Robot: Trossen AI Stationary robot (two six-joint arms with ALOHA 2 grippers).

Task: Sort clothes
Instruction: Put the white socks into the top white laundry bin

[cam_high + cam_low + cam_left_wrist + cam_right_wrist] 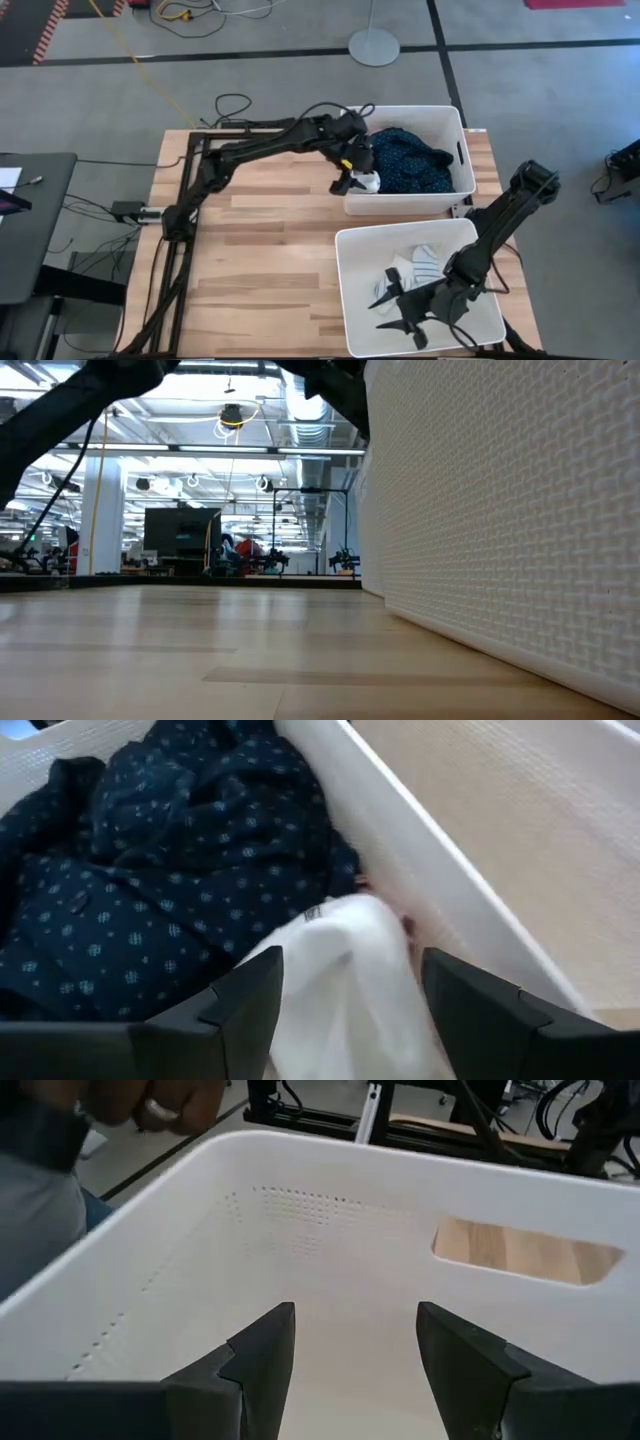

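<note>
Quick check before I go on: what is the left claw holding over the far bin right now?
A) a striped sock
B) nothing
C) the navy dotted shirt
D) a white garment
B: in the left wrist view a white garment lies between the open left claw fingers, not held, in the far bin beside the navy dotted shirt.
</note>
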